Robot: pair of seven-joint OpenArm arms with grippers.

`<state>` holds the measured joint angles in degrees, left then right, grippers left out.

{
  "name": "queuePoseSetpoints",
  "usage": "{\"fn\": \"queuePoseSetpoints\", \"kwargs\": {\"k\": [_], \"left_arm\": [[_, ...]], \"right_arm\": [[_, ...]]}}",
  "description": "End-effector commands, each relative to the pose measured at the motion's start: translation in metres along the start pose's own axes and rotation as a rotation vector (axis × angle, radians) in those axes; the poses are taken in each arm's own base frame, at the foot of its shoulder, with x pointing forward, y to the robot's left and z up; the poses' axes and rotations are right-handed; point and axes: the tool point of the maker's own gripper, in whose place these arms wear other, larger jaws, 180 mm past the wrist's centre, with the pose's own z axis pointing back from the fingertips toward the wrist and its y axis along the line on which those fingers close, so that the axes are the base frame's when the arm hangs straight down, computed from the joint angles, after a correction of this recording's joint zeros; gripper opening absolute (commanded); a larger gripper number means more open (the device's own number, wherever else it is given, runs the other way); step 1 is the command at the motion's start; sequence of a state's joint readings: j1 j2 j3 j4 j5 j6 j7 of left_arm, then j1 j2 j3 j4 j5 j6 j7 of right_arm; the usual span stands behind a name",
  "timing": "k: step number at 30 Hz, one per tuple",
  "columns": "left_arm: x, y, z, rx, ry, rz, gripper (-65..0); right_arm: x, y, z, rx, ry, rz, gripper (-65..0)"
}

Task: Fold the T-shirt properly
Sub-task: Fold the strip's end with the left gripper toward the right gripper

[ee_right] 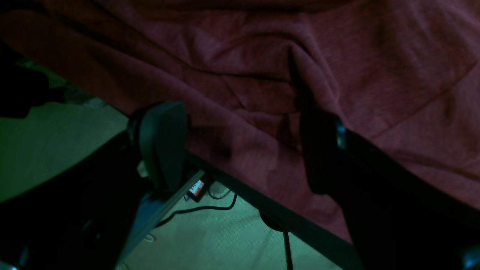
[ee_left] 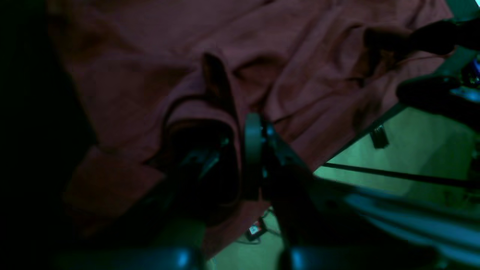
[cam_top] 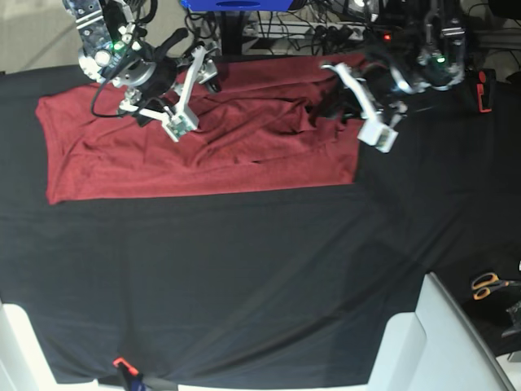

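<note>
A black cloth surface is spread over the whole table, bare across its near half. At the near edge a small orange clip is seen, and off the near right corner a pair of orange-handled scissors lies beside a pale panel.

Farther back, the T-shirt is laid as a wide maroon band across the far part of the cloth, its near hem running straight and its upper part rumpled into folds. In the wrist views the fabric is seen reaching the far table edge, with green floor and a cable below.

At the shirt's far right corner, the left gripper is clenched on a raised fold of the T-shirt, the fabric being wrapped around one finger and pinched against the other.

At the far left part of the shirt, the right gripper is held with its jaws spread wide. One finger is pressed into a crease of the fabric and the other is over the shirt near the far table edge; nothing is grasped between them.
</note>
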<state>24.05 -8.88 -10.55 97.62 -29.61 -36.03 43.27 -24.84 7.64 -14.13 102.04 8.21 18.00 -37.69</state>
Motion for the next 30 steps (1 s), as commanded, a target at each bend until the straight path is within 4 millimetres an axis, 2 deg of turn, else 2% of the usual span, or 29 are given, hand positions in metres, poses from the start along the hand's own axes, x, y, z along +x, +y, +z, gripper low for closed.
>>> {"fn": "queuePoseSetpoints", "kwargs": {"k": [1, 5, 7, 16, 19, 25, 30], "left_arm": [[0.018, -0.011, -0.003, -0.031, -0.056, -0.012, -65.0], [0.024, -0.039, -0.022, -0.095, -0.048, -0.020, -65.0], [0.030, -0.051, -0.029, -0.117, -0.057, -0.018, -65.0], [0.071, -0.088, -0.059, -0.179, -0.100, -0.041, -65.0], [0.078, -0.092, -0.068, -0.189, -0.109, -0.031, -65.0], [0.074, -0.090, -0.091, -0.199, -0.076, 0.027, -65.0], [0.082, -0.097, -0.102, -0.217, -0.084, 0.052, -65.0]], "right_arm": [[0.011, -0.012, 0.005, -0.035, -0.042, -0.017, -21.8], [0.010, -0.043, 0.013, -0.116, -0.059, -0.102, -21.8], [0.008, -0.051, 0.015, -0.136, -0.060, -0.114, -21.8], [0.007, -0.055, 0.017, -0.148, -0.059, -0.118, -21.8], [0.007, -0.055, 0.016, -0.147, -0.060, -0.119, -21.8], [0.006, -0.056, 0.017, -0.148, -0.057, -0.117, -21.8], [0.007, -0.056, 0.016, -0.148, -0.057, -0.117, -21.8]]}}
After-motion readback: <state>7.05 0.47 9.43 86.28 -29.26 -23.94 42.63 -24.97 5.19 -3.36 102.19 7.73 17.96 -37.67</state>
